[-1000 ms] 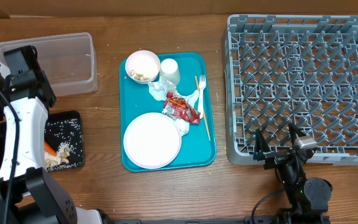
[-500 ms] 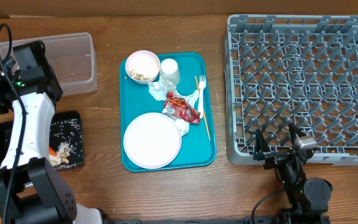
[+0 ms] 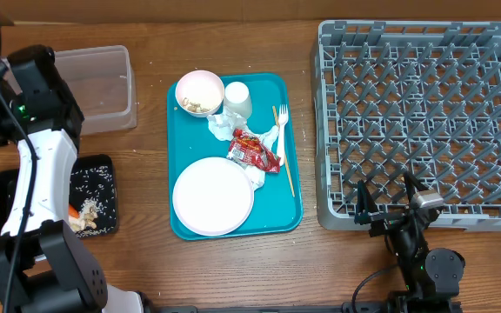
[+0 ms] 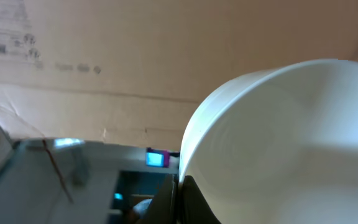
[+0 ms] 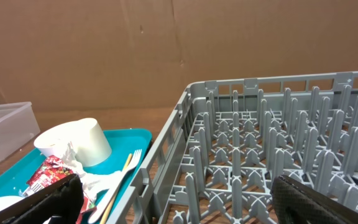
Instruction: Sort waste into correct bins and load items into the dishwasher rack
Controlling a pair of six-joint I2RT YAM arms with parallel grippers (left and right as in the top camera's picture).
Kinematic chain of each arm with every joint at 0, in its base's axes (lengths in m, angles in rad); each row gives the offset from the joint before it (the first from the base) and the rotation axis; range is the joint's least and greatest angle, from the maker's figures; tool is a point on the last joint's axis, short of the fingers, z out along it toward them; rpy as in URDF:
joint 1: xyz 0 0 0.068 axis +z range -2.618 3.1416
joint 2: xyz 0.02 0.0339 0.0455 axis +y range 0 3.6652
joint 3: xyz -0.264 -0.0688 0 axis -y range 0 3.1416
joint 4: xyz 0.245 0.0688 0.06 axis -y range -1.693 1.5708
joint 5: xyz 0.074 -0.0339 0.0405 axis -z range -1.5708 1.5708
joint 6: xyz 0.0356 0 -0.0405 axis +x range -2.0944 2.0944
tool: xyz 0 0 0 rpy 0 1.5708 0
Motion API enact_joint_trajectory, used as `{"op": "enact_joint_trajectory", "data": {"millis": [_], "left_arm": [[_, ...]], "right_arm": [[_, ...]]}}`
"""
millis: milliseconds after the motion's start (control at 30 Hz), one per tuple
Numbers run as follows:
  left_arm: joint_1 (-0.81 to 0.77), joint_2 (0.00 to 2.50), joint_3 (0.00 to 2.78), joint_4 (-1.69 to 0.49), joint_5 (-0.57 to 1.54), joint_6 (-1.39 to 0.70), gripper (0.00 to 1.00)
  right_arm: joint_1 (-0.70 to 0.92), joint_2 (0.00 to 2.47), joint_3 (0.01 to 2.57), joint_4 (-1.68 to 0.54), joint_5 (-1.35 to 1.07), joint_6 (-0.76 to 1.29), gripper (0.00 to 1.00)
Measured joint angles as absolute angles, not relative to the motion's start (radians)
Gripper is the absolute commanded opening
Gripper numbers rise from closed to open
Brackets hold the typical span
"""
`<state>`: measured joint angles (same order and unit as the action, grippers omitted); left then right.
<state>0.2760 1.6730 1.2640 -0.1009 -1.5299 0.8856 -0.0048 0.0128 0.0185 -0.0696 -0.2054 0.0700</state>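
**Bowl in left gripper — rack on the far side of the table**

Finding: the left gripper [image 4: 178, 198] is clamped on the rim of a small white bowl [image 4: 291, 137], which fills much of the left wrist view. Two dark fingers show at the rim's lower edge. From overhead, only a white sliver of the bowl shows at the extreme left edge, left of the black tray [image 3: 94, 183] and nearer the camera than the clear tub [image 3: 103, 87]. No scraps are visible on the part of the bowl that shows.

Governing relation: the dishwasher rack [image 3: 424, 113] lies well to the right of the held bowl, with the whole teal tray [image 3: 290, 96] between them — a carry straight across the table. The bowl is round, so no long axis applies. Its tilt cannot be judged reliably.

The right gripper [image 3: 385, 202] sits with its jaws wide apart and empty, just beside the rack's near edge. It is much the nearer arm to the rack, so in my judgement the left arm faces a long reach.
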Motion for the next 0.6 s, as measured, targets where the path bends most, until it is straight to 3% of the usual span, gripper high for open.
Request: {"op": "enact_joint_trajectory", "data": {"millis": [367, 600], "left_arm": [[0.148, 1.534, 1.265, 0.532, -1.546, 1.034, 0.04], [0.072, 1.458, 1.266, 0.535, -1.549, 1.081, 0.04]], "right_arm": [[-0.005, 0.013, 0.019, -0.07, -0.206, 0.07, 1.0], [-0.005, 0.013, 0.019, -0.071, -0.206, 0.07, 1.0]]}}
